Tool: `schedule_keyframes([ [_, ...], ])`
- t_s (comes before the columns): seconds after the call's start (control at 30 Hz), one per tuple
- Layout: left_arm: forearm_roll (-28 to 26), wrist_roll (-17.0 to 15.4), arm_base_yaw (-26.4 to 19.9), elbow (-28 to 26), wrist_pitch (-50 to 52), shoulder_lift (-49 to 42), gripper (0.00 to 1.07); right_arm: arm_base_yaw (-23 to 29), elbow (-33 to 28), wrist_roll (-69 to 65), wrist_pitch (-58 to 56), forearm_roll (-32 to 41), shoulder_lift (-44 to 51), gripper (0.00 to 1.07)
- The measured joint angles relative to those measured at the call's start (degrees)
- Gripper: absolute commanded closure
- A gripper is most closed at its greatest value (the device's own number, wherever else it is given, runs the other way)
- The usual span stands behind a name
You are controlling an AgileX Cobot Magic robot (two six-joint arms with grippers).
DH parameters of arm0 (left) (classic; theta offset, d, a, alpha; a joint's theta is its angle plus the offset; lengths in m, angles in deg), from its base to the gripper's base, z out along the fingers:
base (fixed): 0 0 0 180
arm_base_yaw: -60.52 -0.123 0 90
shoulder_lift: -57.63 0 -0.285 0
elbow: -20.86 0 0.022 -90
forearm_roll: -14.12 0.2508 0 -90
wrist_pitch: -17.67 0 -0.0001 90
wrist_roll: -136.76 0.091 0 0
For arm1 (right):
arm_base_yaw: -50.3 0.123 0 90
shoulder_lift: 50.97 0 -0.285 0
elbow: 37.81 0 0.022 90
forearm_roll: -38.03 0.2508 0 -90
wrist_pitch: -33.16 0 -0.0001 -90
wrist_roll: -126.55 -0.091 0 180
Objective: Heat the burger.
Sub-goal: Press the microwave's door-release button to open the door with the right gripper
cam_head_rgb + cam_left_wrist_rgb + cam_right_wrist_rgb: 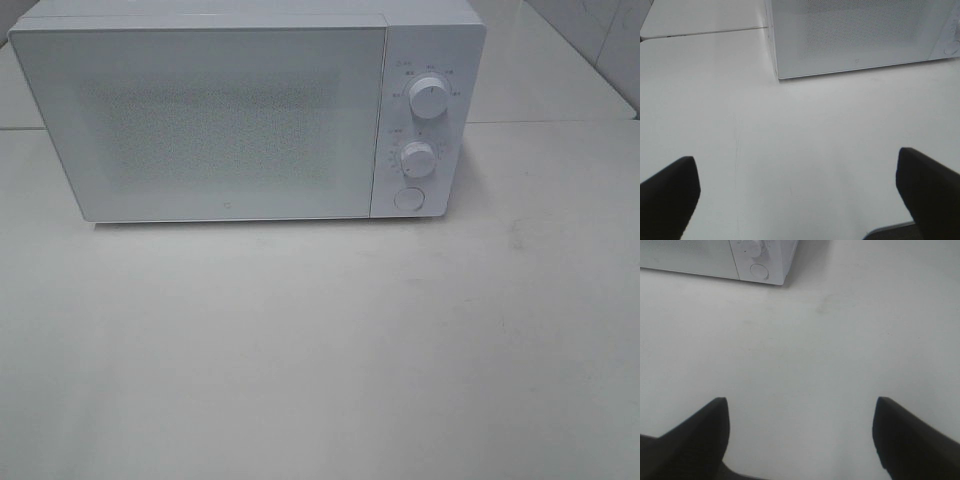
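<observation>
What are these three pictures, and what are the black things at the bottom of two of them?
They come from a robot with two arms. One camera sits up high and looks down at a white microwave standing on a white table. Its door is shut. The other two cameras ride on the robot's wrists, so they see what the arms point at. The black shapes are the tips of its pincers: the left pincer in one picture and the right pincer in the other. Both are open and hold nothing.

Wide-spread left pincer (796, 160) above white table (715, 100), microwave (860, 35) beyond
</observation>
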Motion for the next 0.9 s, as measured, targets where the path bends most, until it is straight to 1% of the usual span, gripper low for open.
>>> schedule_keyframes([
  [0.03, 0.0, 0.0, 0.0, 0.0, 0.0, 0.0, 0.07, -1.1, -1.1, 0.2, 0.1, 0.0, 2.8, 0.31],
  [0.07, 0.0, 0.0, 0.0, 0.0, 0.0, 0.0, 0.07, -1.1, -1.1, 0.2, 0.1, 0.0, 2.8, 0.31],
  [0.13, 0.0, 0.0, 0.0, 0.0, 0.0, 0.0, 0.07, -2.6, -3.1, 0.3, 0.5, 0.0, 6.8, 0.31],
  [0.17, 0.0, 0.0, 0.0, 0.0, 0.0, 0.0, 0.07, -2.6, -3.1, 0.3, 0.5, 0.0, 6.8, 0.31],
  [0.2, 0.0, 0.0, 0.0, 0.0, 0.0, 0.0, 0.07, -3.3, -5.0, 0.3, 1.3, 0.0, 9.4, 0.31],
  [0.27, 0.0, 0.0, 0.0, 0.0, 0.0, 0.0, 0.07, -3.6, -5.8, 0.3, 1.7, 0.0, 10.4, 0.31],
  [0.3, 0.0, 0.0, 0.0, 0.0, 0.0, 0.0, 0.07, -3.9, -7.5, 0.4, 1.8, 0.0, 12.8, 0.31],
  [0.33, 0.0, 0.0, 0.0, 0.0, 0.0, 0.0, 0.07, -3.9, -7.7, 0.4, 1.7, 0.0, 13.5, 0.31],
  [0.9, 0.0, 0.0, 0.0, 0.0, 0.0, 0.0, 0.07, -3.9, -8.0, 0.7, 1.9, 0.0, 14.3, 0.31],
])
